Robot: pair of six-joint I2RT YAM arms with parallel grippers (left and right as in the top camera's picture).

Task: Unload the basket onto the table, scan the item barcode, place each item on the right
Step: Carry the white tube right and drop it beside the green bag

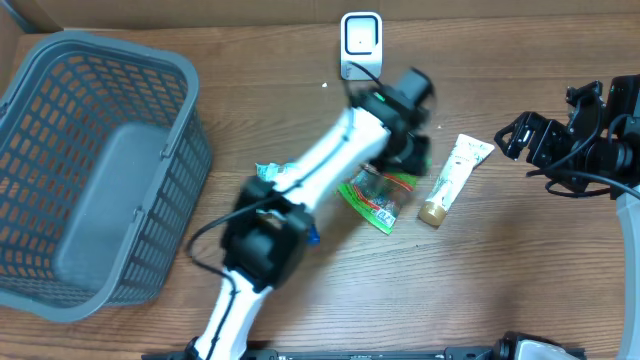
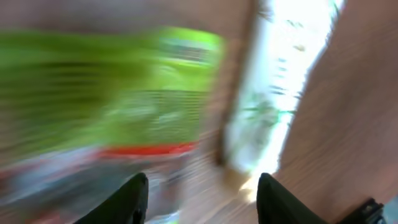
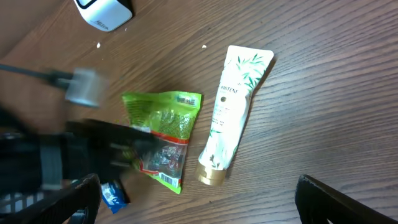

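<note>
Overhead showed us the left gripper [image 1: 405,155] over the green snack packet [image 1: 378,197], which lay flat just beside the tube [image 1: 455,178], below the scanner [image 1: 360,40]. Its jaws stood apart with nothing clamped; we judged it to be moving away. The right gripper [image 1: 515,138] sat wide open off to the side, probably to leave room.

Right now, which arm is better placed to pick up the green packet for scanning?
Left, I'd say. The left tool is over the green packet, jaws apart. The right tool sits far right, with the white tube between it and the packet.
</note>
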